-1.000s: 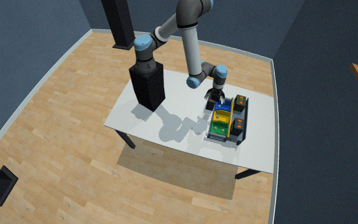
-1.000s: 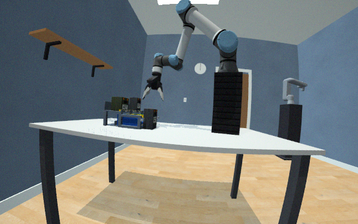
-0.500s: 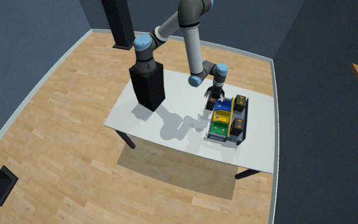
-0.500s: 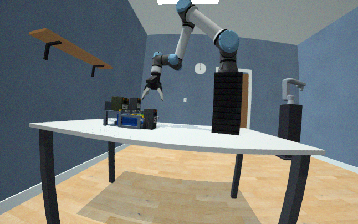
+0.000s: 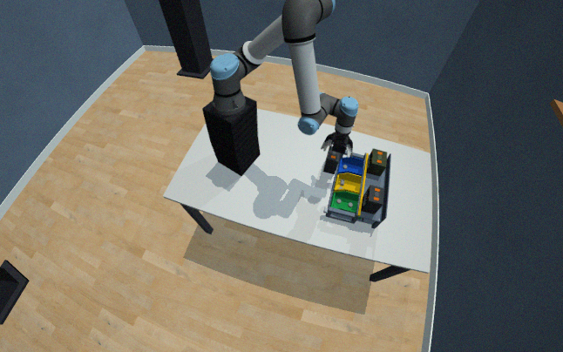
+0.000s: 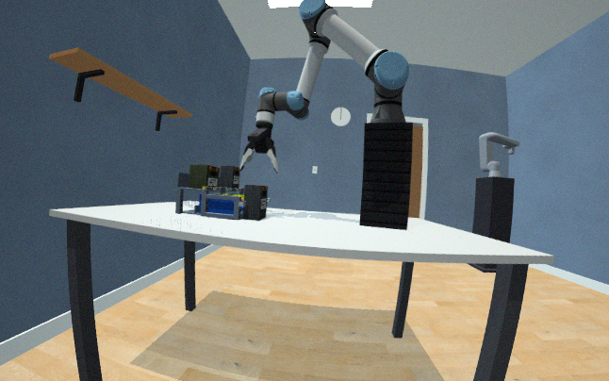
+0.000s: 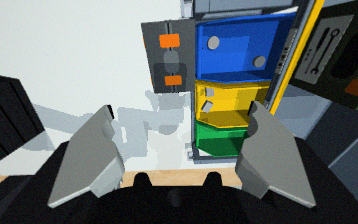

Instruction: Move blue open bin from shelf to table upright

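The blue open bin (image 7: 239, 49) sits in the small grey shelf unit (image 5: 385, 187) on the white table (image 5: 279, 144), at the far end of a row of three bins in the top view. It is a bright blue, open-topped tray with upright walls. Two small grey round parts (image 7: 213, 42) lie on its floor, one near a corner and one toward the opposite side. Next to it in the row is a yellow bin (image 7: 227, 104) holding small grey pieces, then a green bin (image 7: 218, 141).

A yellow bar (image 7: 295, 52) runs along one side of the row. A dark box with orange tabs (image 7: 169, 55) stands just beside the blue bin on the table. Two more dark boxes (image 5: 377, 160) stand on the shelf unit's other side.

The gripper (image 7: 180, 145) hangs above the table near the blue bin's end of the shelf unit, apart from it. Its jaws are spread fully wide with nothing between them.
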Motion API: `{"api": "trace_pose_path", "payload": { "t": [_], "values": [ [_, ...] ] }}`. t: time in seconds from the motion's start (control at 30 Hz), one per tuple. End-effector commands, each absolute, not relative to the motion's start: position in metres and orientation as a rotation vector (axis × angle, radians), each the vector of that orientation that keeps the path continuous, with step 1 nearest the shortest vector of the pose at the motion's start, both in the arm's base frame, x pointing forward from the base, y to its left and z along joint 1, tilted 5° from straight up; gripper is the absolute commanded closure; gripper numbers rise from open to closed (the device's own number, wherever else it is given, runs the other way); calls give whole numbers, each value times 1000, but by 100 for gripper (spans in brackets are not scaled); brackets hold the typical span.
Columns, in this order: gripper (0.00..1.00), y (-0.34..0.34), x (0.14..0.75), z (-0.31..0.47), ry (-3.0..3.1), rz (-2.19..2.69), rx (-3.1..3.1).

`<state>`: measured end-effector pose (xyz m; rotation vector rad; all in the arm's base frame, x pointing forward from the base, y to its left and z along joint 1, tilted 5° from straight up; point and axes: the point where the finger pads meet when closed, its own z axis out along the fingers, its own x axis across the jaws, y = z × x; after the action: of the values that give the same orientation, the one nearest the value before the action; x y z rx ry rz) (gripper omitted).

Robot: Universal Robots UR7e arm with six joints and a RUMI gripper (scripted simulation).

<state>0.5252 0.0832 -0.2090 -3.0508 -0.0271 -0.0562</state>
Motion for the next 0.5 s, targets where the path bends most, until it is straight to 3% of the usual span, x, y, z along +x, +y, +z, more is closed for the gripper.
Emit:
{"api": "trace_pose_path", "payload": {
  "t": [0.0, 0.47],
  "values": [
    [0, 89, 524, -209, -35, -54, -3052],
    [0, 101, 521, -211, -50, -46, -3054]
  ]
}}
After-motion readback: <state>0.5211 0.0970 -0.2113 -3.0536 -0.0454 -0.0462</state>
